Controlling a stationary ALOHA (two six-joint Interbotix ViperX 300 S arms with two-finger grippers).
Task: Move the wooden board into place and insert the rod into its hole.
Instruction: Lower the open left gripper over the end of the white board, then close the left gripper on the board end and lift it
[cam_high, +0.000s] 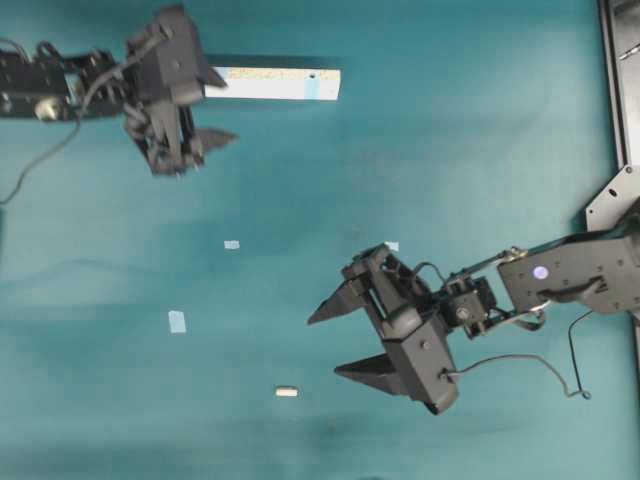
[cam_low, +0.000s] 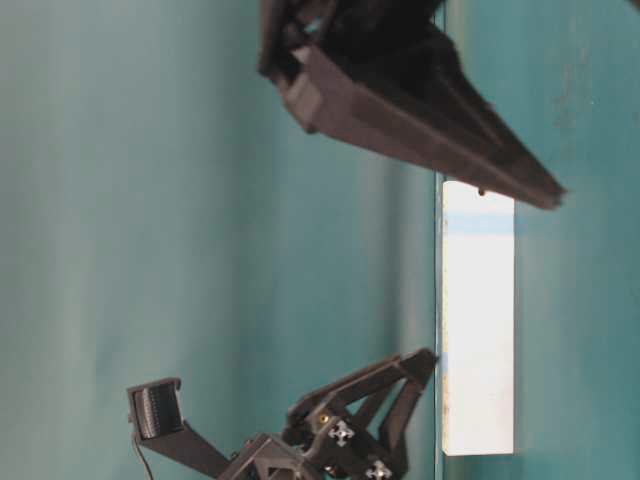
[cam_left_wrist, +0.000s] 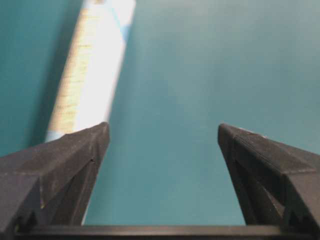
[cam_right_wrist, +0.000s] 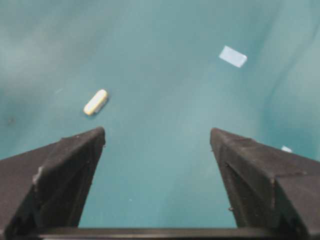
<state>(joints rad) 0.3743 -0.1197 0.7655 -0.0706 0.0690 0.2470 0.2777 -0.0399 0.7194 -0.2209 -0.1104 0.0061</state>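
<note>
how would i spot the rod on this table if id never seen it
Start in the overhead view at the right claw, open above the teal table. Just left of its lower finger lies the rod, a tiny cream peg. Unlike the flat light-blue tape patches nearby, it is rounded.

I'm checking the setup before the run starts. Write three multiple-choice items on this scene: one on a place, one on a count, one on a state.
1. Where does the wooden board lie in the overhead view?
A. along the top edge
B. bottom right corner
C. under the right pincer

2. How many light-blue tape patches lie apart from the board?
A. one
B. three
C. six

3. How do the left pincer and right pincer stand?
A. both open and empty
B. both shut
C. right holds the rod

Answers: 1 A, it lies at the top beside the left pincer. 2 B, three small patches show. 3 A, the jaws stand apart, and the rod lies free.
</note>
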